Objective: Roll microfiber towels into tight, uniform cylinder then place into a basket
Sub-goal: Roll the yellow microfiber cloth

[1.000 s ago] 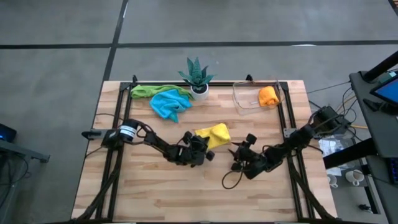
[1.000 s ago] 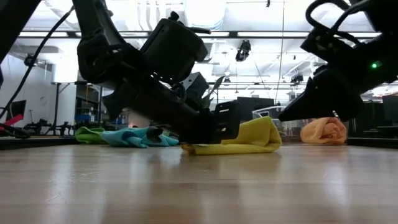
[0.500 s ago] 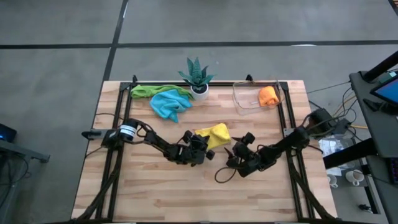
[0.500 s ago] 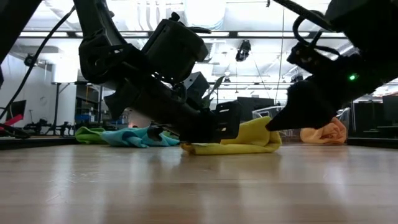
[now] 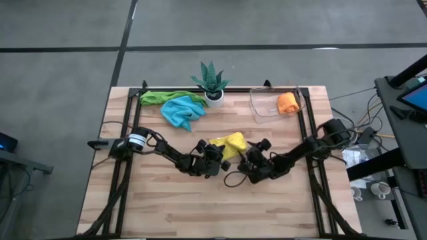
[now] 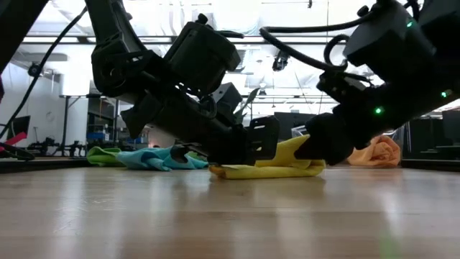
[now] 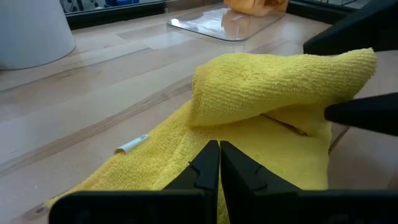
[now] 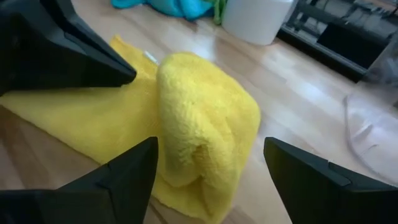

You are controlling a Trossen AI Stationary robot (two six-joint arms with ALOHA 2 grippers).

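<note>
With my left hand [image 7: 214, 163] pressed shut, pinning the yellow towel [image 5: 233, 143] mid-tabletop, my right hand [image 8: 208, 165] straddled its roll, spread wide (the loose roll could unravel if I closed off-centre).

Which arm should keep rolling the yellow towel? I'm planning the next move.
Probably the right: its open gripper straddles the yellow towel's rolled end, while the shut left gripper pins the flat part.

In the high view, both end effectors' tips blend into the yellow towel [image 5: 233, 142], so contact cannot be told there. In the low view, the left arm [image 6: 180, 93] hides the towel's left end, and the basket is too faint to discern.
</note>
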